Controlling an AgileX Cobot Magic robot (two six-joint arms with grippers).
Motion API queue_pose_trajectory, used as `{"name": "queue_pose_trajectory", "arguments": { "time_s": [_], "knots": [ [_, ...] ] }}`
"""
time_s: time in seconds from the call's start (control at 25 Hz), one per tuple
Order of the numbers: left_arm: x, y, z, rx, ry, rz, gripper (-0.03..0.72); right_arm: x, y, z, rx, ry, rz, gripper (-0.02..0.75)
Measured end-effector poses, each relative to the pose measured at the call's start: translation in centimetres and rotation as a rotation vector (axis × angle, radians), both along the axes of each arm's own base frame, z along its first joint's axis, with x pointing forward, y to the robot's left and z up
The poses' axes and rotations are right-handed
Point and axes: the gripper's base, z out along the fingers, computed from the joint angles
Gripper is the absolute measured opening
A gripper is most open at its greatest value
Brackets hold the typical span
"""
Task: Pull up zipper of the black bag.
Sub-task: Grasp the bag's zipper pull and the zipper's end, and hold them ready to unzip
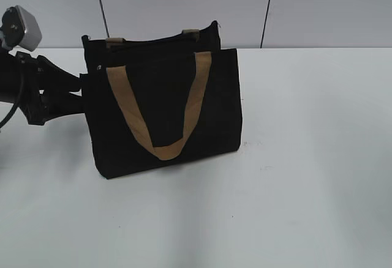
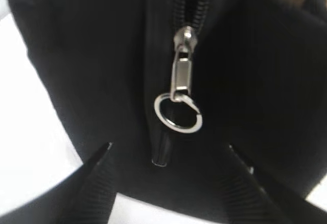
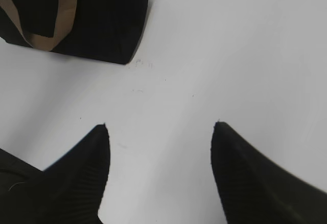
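Note:
The black bag point(image 1: 162, 112) stands upright on the white table, its tan handle hanging down the front. My left gripper point(image 1: 78, 95) is at the bag's left end; its tips meet the dark fabric there. In the left wrist view the zipper point(image 2: 196, 4) runs up the bag's end, with its silvery pull tab point(image 2: 181, 70) and ring point(image 2: 178, 112) hanging just beyond my open left gripper point(image 2: 168, 147), which holds nothing. My right gripper point(image 3: 159, 127) is open and empty over bare table, away from the bag's corner point(image 3: 102, 24). It is out of the exterior view.
The white table point(image 1: 306, 158) stretches to the right of and in front of the bag. A grey panelled wall point(image 1: 184, 5) stands behind it. Nothing else lies on the table.

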Motion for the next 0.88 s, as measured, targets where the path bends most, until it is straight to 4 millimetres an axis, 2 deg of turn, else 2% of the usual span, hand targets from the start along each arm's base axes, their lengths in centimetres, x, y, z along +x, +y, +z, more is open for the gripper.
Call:
{"name": "queue_pose_trajectory", "arguments": {
  "time_s": [0.4,0.72,0.88],
  "knots": [
    [0.5,-0.4,-2.9,-0.012,0.028,-0.062,0.464,0.0,0.0,0.0,0.0,-0.002,0.0,0.486],
    [1.0,-0.8,-4.3,-0.061,0.022,-0.068,0.46,0.0,0.0,0.0,0.0,-0.002,0.0,0.486],
    [1.1,-0.8,-4.3,-0.064,0.019,-0.047,0.455,0.0,0.0,0.0,0.002,-0.002,0.0,0.486]
  ]
}}
